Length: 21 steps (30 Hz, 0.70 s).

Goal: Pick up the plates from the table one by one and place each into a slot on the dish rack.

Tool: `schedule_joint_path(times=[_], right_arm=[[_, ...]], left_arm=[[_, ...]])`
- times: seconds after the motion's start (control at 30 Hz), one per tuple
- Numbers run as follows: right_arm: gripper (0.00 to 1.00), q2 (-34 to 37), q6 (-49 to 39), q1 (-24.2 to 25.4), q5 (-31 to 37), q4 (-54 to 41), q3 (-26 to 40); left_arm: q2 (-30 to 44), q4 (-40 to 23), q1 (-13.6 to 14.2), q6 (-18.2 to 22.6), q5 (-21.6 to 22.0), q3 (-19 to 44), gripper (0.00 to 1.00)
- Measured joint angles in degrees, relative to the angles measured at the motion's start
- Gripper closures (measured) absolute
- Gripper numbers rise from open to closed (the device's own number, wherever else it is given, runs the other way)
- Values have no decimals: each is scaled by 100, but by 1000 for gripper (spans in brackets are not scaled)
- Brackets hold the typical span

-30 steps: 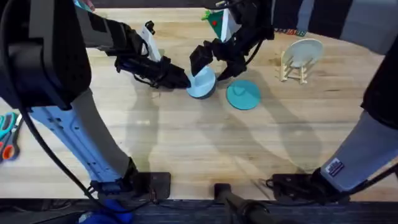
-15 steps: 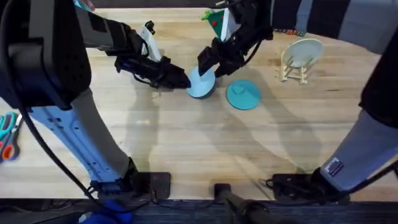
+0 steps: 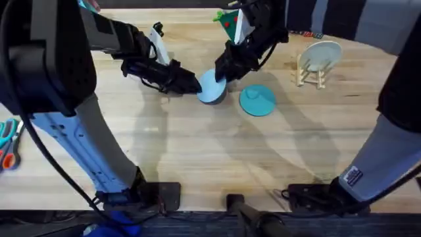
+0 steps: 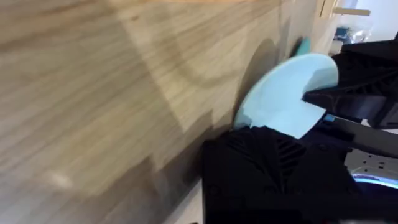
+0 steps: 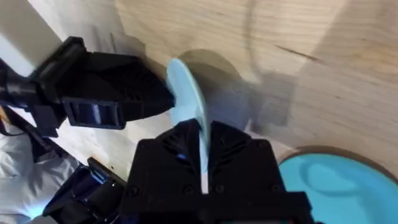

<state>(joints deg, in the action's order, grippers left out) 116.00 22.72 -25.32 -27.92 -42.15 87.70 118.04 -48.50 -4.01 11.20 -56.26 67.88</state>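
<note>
The pale blue plate point(image 3: 212, 87) stands tilted up on its edge on the table point(image 3: 197, 151), between both grippers. My left gripper point(image 3: 192, 84) grips its left rim, and its black finger point(image 4: 267, 162) covers the plate's point(image 4: 287, 93) lower part in the left wrist view. My right gripper point(image 3: 222, 71) is shut on the plate's far upper rim; in the right wrist view the plate point(image 5: 189, 102) runs edge-on between its fingers point(image 5: 236, 155). The teal plate point(image 3: 256, 101) lies flat just right of them. The dish rack point(image 3: 311, 74) stands at the back right.
A cream-white plate point(image 3: 322, 54) stands upright in the dish rack. Green and red blocks point(image 3: 227, 23) sit at the far edge behind my right arm. Scissors point(image 3: 6, 141) lie at the left edge. Bare wood stretches across the near half of the table.
My right gripper came in over the pale blue plate and closed on its upper rim. The left gripper and the teal plate stayed where they were.
</note>
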Motion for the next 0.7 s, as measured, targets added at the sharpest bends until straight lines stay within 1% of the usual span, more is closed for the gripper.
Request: schedule_joint_path(times=[0.1,0.2,0.3,0.4,0.47,0.6,0.7], right_arm=[[958,-2,0,-2,-42,2,0],[964,-2,2,-32,-116,14,0],[970,-2,3,-59,-167,22,2],[972,-2,3,-51,-203,20,16],[971,-2,4,-28,-278,11,66],[971,-2,-35,107,-417,-17,279],[971,-2,-234,261,-558,-281,574]], left_arm=[[0,-211,0,6,102,71,961],[9,-648,4,28,367,291,961],[9,-1063,17,42,707,644,961],[-67,-1356,17,40,942,1096,961],[-254,-1542,17,41,1103,1409,961],[-867,-1967,17,39,1526,2048,961],[-1376,-2286,17,42,1912,2489,961]])
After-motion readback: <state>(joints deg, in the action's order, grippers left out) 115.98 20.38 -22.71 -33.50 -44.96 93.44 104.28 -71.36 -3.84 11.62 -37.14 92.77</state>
